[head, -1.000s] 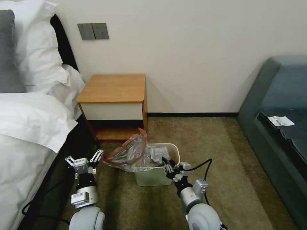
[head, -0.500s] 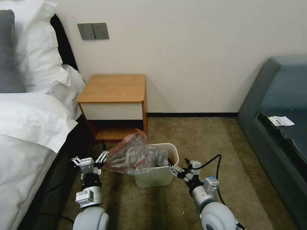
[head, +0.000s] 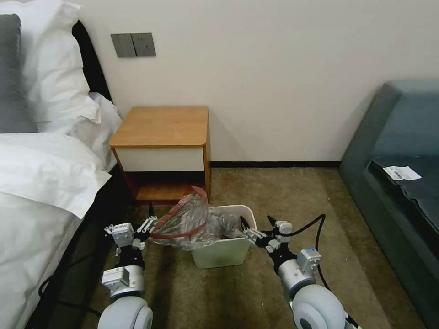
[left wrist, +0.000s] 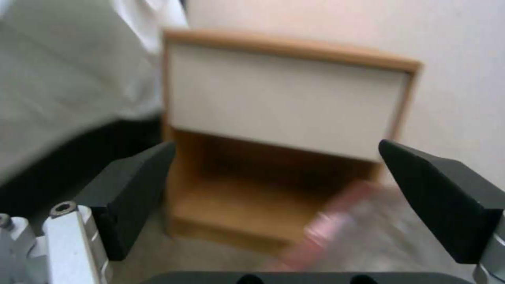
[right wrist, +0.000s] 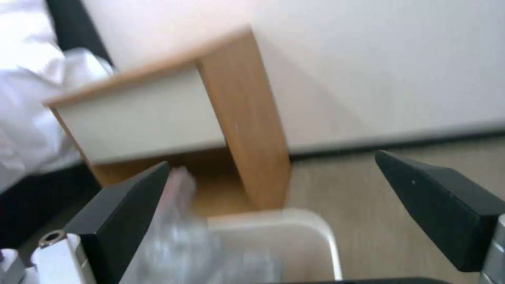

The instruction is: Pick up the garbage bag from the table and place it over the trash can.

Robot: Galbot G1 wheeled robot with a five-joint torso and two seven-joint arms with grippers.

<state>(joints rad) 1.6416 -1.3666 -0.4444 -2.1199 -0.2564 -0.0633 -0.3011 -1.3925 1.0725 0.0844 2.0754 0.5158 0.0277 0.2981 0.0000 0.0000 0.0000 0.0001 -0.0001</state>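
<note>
The garbage bag [head: 192,221], crinkly clear plastic with a red band, lies bunched over the left part of the cream trash can [head: 222,255] and spills past its left rim. The can stands on the carpet in front of the wooden table [head: 160,125], whose top is bare. My left gripper [head: 129,227] is open just left of the bag, one fingertip close to the red band. My right gripper [head: 264,230] is open just right of the can. The left wrist view has the bag [left wrist: 326,232] below the table [left wrist: 284,102]. The right wrist view has the can's rim [right wrist: 315,221] and the bag [right wrist: 179,240].
A bed with white bedding [head: 41,173] runs along the left, close to my left arm. A dark teal sofa [head: 398,151] stands at the right with a paper slip [head: 401,172] on it. Carpet [head: 283,196] lies open between the can and the sofa.
My right gripper has left the can's front right rim and moved right, now open. My left gripper has shifted right toward the bag. The bag has sagged lower over the can.
</note>
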